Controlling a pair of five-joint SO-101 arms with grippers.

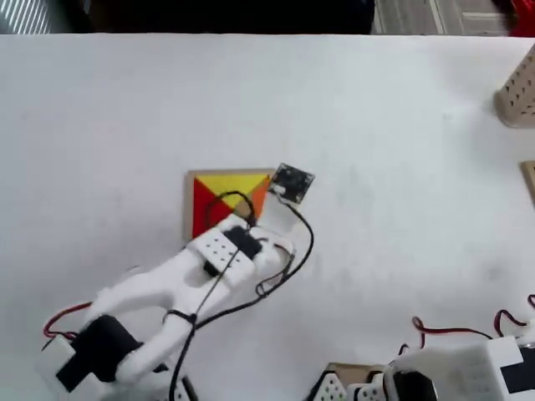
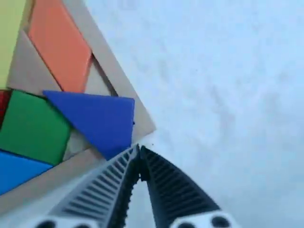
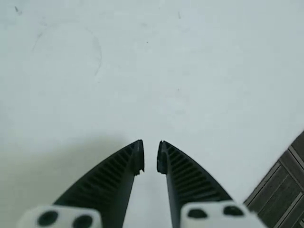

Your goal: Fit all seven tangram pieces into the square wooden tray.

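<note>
Got the wooden tray [image 1: 188, 213] mid-frame in the high view, blue triangle [image 2: 102, 121] lying crooked, edge over the rim. Just beside that triangle, left gripper [image 2: 139, 151] pinched tight, holding nothing. Right gripper [image 3: 150, 151] barely cracked apart, empty, over bare table [image 3: 190, 57].

One square wooden tray [image 1: 189, 205]. Six flat coloured tangram pieces countable in it: one yellow triangle [image 1: 230, 185], one red triangle [image 1: 205, 213], one orange parallelogram [image 2: 59, 45], one green square [image 2: 31, 126], one dark blue triangle [image 2: 99, 121], one lighter blue piece [image 2: 16, 171]. Two white robot arms, left arm [image 1: 167, 288] and right arm [image 1: 468, 368], each with one black ribbed hand: left hand [image 2: 139, 152], right hand [image 3: 150, 159]. One white worktop [image 1: 376, 125]. One pale perforated block [image 1: 518, 92] at its two o'clock edge.
</note>
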